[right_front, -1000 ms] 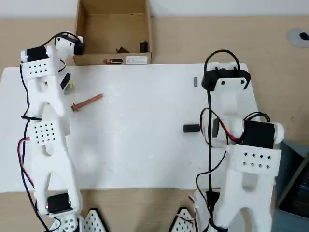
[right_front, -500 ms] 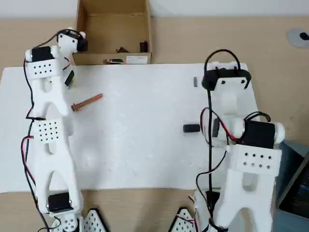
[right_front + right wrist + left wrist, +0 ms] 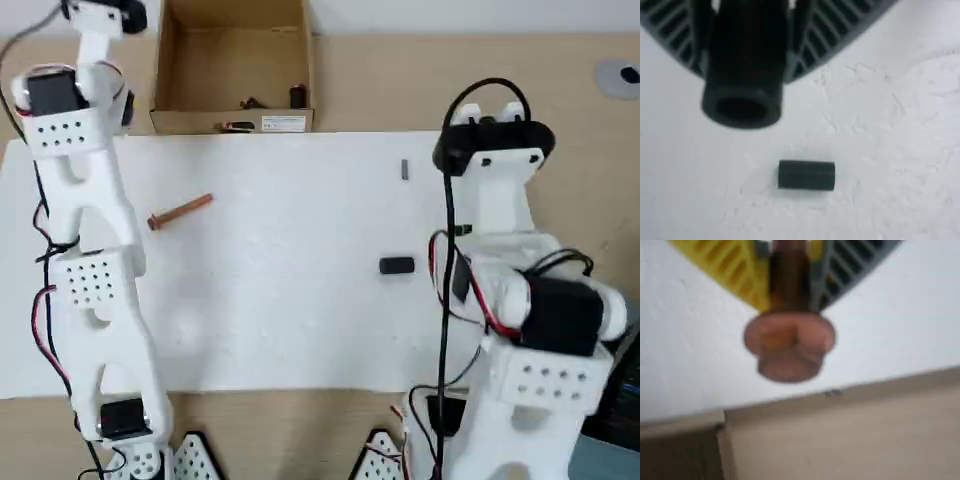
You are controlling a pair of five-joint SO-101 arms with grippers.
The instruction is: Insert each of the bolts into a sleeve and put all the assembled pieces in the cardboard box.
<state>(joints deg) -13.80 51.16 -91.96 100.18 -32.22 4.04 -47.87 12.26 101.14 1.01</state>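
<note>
In the left wrist view my left gripper (image 3: 790, 285) is shut on a copper bolt (image 3: 789, 345), whose flanged head points out past the yellow and grey fingers. The left arm (image 3: 70, 100) stands at the table's far left corner, beside the cardboard box (image 3: 180, 120). My right gripper (image 3: 747, 55) is shut on a black sleeve (image 3: 742, 95), its open bore facing outward. A second black sleeve (image 3: 806, 175) lies on the white mat below it, also seen in the high view as the loose sleeve (image 3: 396, 265). Another copper bolt (image 3: 180, 212) lies on the mat left of centre.
The box holds a few small dark pieces (image 3: 297, 96), and one more piece (image 3: 237, 126) lies at its front wall. A small grey part (image 3: 404, 170) rests on the white mat (image 3: 280, 320) near the right arm (image 3: 490, 160). A dark bin (image 3: 610, 400) sits at the right edge.
The left arm has lifted and swung toward the far left corner, away from the bolt on the mat. The right arm has shifted slightly to the right and risen.
</note>
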